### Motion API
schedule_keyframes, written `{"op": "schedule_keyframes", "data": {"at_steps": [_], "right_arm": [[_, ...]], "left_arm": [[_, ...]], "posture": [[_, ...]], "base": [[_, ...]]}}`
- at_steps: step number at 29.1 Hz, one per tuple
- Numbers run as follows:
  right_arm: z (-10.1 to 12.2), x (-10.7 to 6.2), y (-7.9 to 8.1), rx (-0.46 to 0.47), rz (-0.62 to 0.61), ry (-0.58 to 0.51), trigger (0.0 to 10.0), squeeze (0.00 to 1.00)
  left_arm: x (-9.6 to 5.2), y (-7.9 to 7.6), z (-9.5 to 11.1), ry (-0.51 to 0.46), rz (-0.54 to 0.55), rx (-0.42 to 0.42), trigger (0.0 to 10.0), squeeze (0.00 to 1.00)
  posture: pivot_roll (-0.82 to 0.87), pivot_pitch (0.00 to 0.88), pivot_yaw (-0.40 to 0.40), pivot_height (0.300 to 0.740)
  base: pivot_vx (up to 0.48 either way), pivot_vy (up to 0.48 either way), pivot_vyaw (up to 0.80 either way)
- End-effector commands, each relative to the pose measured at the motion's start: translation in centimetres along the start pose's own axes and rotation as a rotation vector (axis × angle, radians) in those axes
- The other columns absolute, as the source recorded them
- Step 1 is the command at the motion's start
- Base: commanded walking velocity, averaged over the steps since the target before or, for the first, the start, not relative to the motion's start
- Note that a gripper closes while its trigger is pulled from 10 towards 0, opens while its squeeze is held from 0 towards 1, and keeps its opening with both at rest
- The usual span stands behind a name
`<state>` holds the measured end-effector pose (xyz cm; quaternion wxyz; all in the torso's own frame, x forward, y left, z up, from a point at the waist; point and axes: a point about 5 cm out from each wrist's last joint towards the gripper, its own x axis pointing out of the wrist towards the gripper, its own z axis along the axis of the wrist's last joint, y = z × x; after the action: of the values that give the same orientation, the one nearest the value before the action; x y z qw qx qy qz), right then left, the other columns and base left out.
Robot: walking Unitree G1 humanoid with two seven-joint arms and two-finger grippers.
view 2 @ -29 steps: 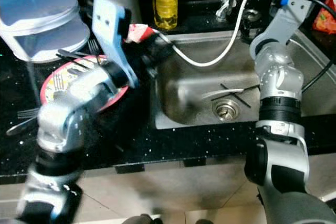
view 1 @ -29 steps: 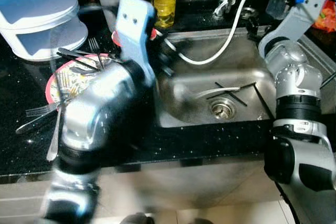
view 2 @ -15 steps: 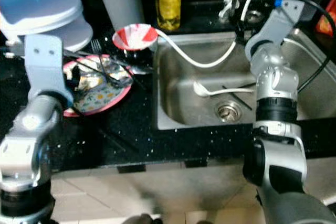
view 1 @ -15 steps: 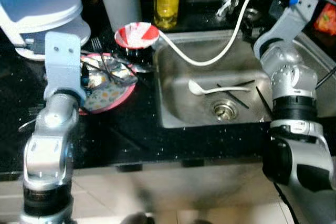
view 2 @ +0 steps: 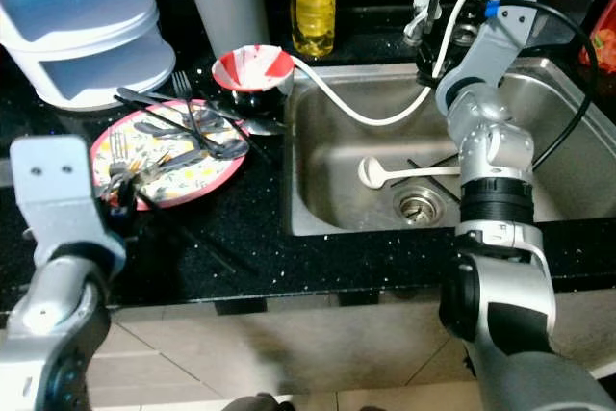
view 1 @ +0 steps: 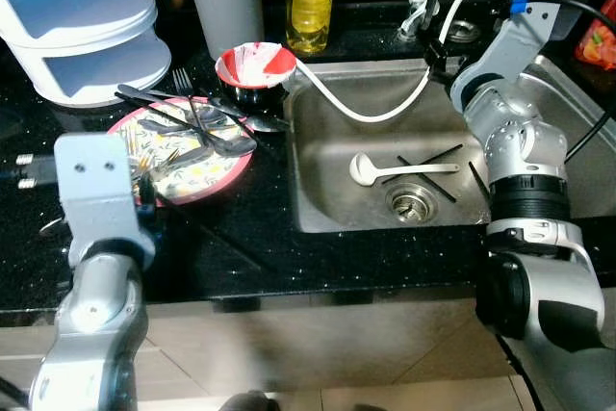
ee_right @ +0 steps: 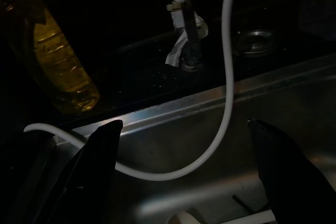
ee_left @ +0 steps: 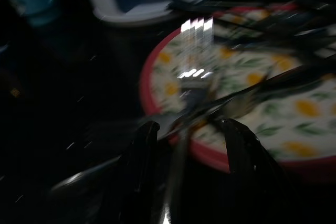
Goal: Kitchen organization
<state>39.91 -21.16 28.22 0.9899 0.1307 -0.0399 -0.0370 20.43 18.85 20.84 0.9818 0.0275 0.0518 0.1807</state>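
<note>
From the head, a floral plate [view 1: 207, 172] heaped with cutlery [view 1: 197, 127] sits left of the sink [view 1: 332, 194]. At the left wrist, left gripper [ee_left: 186, 145] hangs spread at the plate's rim. At the right wrist, right gripper [ee_right: 184, 166] is spread over the sink.

A black speckled countertop [view 1: 250, 257] holds a steel sink [view 1: 327, 199], with pale floor tiles [view 1: 366, 353] below.

Floral red-rimmed plate [view 1: 197, 175] holds piled cutlery [view 1: 192, 132]; white ladle [view 1: 399, 169] lies in sink [view 1: 327, 199].
</note>
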Motion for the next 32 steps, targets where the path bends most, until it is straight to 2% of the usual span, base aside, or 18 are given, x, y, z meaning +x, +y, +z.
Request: {"op": "schedule_keyframes", "data": {"at_steps": [1, 2, 6, 11, 12, 13, 14, 15, 16, 18, 22, 23, 24, 26, 27, 28, 32], "right_arm": [[-0.4, 0.2, 0.5, -0.002, 0.014, 0.012, 10.0, 0.0], [-0.4, 0.2, 0.5, -0.002, 0.014, 0.012, 10.0, 0.0], [-0.3, 0.6, 1.2, -0.009, 0.039, 0.016, 10.0, 0.0], [-0.3, 0.7, 1.7, -0.006, 0.056, 0.016, 10.0, 0.0], [-0.4, 0.7, 1.8, -0.006, 0.056, 0.019, 10.0, 0.0], [-0.5, 0.8, 1.8, -0.006, 0.057, 0.021, 10.0, 0.0], [-0.6, 0.8, 1.8, -0.005, 0.057, 0.024, 10.0, 0.0], [-0.6, 0.8, 1.8, -0.005, 0.057, 0.024, 10.0, 0.0], [-0.7, 0.8, 1.8, -0.004, 0.057, 0.025, 10.0, 0.0], [-0.7, 0.8, 1.8, -0.002, 0.059, 0.026, 10.0, 0.0], [-0.8, 0.9, 1.6, 0.007, 0.052, 0.024, 10.0, 0.0], [-0.7, 0.9, 1.5, 0.011, 0.049, 0.021, 10.0, 0.0], [-0.7, 0.9, 1.5, 0.011, 0.049, 0.021, 10.0, 0.0], [-0.7, 0.9, 1.5, 0.013, 0.047, 0.02, 10.0, 0.0], [-0.7, 0.9, 1.5, 0.013, 0.047, 0.02, 10.0, 0.0], [-0.8, 0.9, 1.5, 0.014, 0.047, 0.02, 10.0, 0.0], [-0.7, 0.9, 1.5, 0.018, 0.046, 0.014, 10.0, 0.0]], "left_arm": [[-0.5, 0.7, -1.1, 0.06, 0.035, -0.034, 10.0, 0.0], [-0.5, 0.7, -1.1, 0.06, 0.035, -0.034, 10.0, 0.0], [-0.9, 1.0, -3.2, 0.16, 0.059, -0.097, 10.0, 0.0], [-1.3, 0.8, -4.0, 0.214, 0.032, -0.14, 10.0, 0.0], [-1.3, 1.0, -4.4, 0.234, 0.038, -0.152, 9.2, 0.0], [-1.3, 1.1, -4.6, 0.248, 0.041, -0.162, 9.2, 0.0], [-1.3, 1.3, -4.9, 0.266, 0.044, -0.176, 3.9, 0.0], [-1.3, 1.3, -4.9, 0.266, 0.044, -0.176, 3.9, 0.0], [-1.2, 1.4, -5.1, 0.278, 0.048, -0.187, 0.0, 0.0], [-1.0, 1.7, -5.3, 0.285, 0.054, -0.2, 0.0, 0.0], [-0.5, 1.7, -5.0, 0.246, 0.036, -0.15, 0.0, 0.0], [-0.1, 1.5, -4.2, 0.187, 0.007, -0.085, 0.0, 0.0], [-0.1, 1.5, -4.2, 0.187, 0.007, -0.085, 0.0, 0.0], [0.2, 0.9, -2.6, 0.079, -0.041, 0.004, 0.0, 0.0], [0.2, 0.6, -2.0, 0.039, -0.058, 0.015, 0.6, 0.0], [0.4, 0.1, -0.5, -0.047, -0.079, 0.031, 10.0, 0.0], [0.7, -0.7, 1.6, -0.148, -0.13, 0.02, 10.0, 0.0]], "posture": [[0.17, 0.047, 0.015, 0.74], [0.17, 0.047, 0.015, 0.74], [0.18, 0.042, -0.001, 0.74], [0.19, 0.043, -0.01, 0.74], [0.19, 0.044, -0.011, 0.74], [0.19, 0.044, -0.011, 0.74], [0.19, 0.044, -0.012, 0.74], [0.19, 0.044, -0.012, 0.74], [0.19, 0.045, -0.013, 0.74], [0.19, 0.045, -0.013, 0.74], [0.19, 0.039, -0.006, 0.74], [0.19, 0.037, -0.005, 0.74], [0.19, 0.037, -0.005, 0.74], [0.19, 0.033, -0.006, 0.74], [0.19, 0.033, -0.006, 0.74], [0.18, 0.024, -0.006, 0.74], [0.18, 0.01, -0.005, 0.74]], "base": [[0.0, 0.0, 0.0], [0.0, 0.0, 0.0], [0.0, 0.0, 0.0], [0.0, 0.0, 0.0], [0.0, 0.0, 0.0], [0.0, 0.0, 0.0], [0.0, 0.0, 0.0], [0.0, 0.0, 0.0], [0.0, 0.0, 0.0], [0.0, 0.0, 0.0], [0.0, 0.0, 0.0], [0.0, 0.0, 0.0], [0.0, 0.0, 0.0], [0.0, 0.0, 0.0], [0.0, 0.0, 0.0], [0.0, 0.0, 0.0], [0.0, 0.0, 0.0]]}}
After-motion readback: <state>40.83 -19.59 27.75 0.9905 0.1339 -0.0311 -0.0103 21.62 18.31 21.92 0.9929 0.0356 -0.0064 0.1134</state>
